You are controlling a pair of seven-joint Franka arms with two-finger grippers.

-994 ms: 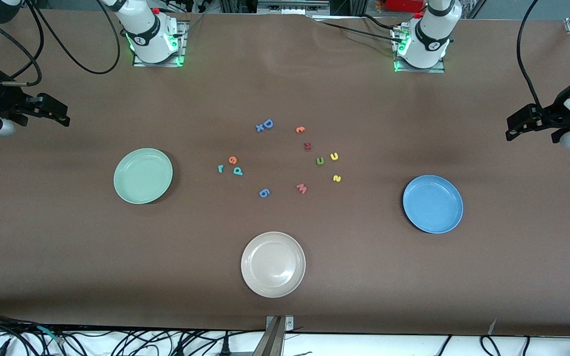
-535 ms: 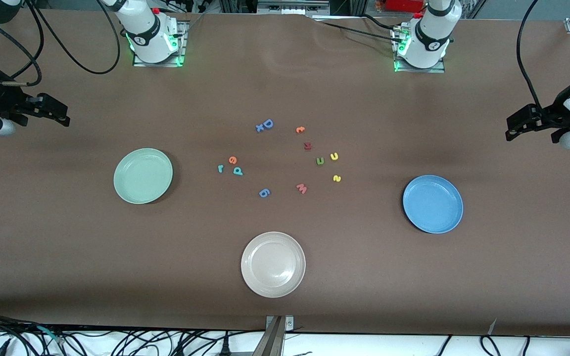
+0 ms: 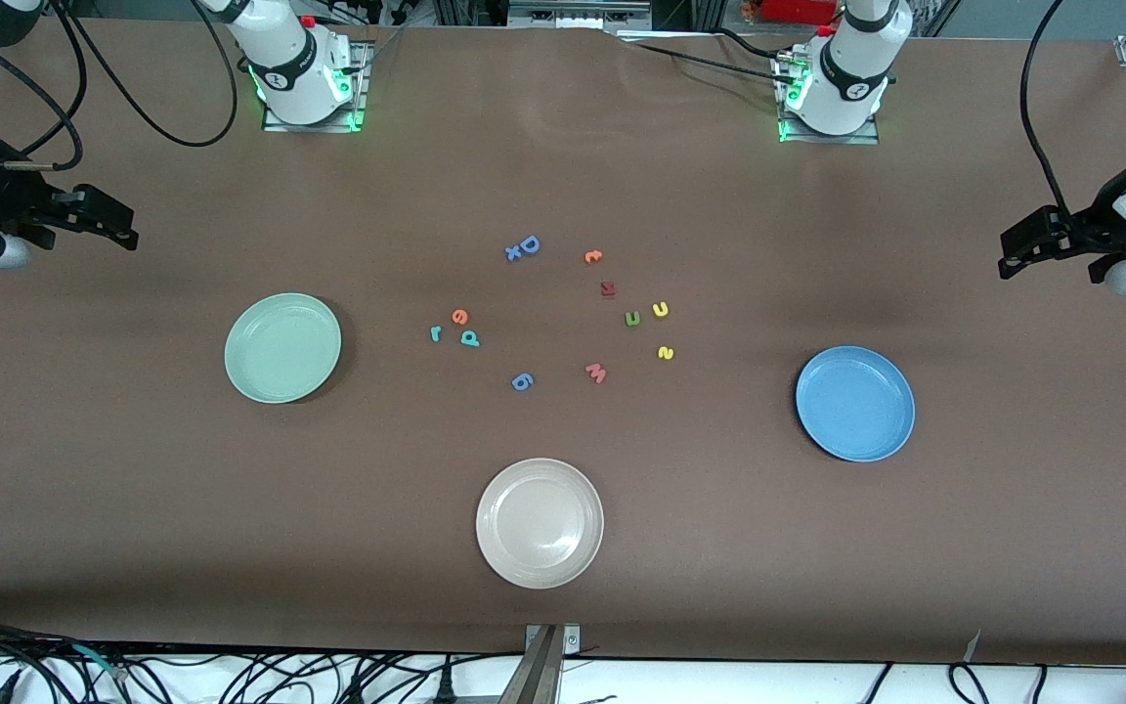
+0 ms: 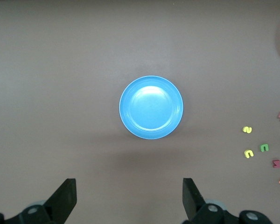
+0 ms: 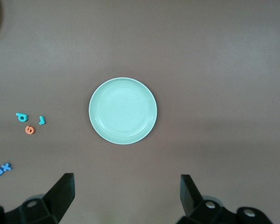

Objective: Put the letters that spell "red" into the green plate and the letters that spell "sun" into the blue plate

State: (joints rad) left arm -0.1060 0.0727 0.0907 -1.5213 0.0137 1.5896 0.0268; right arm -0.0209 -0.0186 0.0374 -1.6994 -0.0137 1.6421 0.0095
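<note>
Both arms wait high at the table's ends, fingers spread wide and holding nothing. The left gripper [image 4: 128,200] hangs over bare table at its end, the blue plate [image 3: 854,403] well apart from it toward the centre. The right gripper [image 5: 126,198] hangs likewise, well apart from the green plate [image 3: 282,347].

Taking the beige plate [image 3: 540,523] as landmark, both plates lie farther from the camera, one toward each arm's end. Farther still, between them, lie the teal r [image 3: 435,333], orange e [image 3: 459,316], teal d [image 3: 469,338], yellow s [image 3: 666,353], green u [image 3: 632,318] and yellow u [image 3: 661,309].

Readable foam letters on the brown worktop: teal "r" [image 3: 435,334], orange "e" [image 3: 460,316], teal "d" [image 3: 470,338], blue "D" [image 3: 529,244], pink "w" [image 3: 596,373].
</note>
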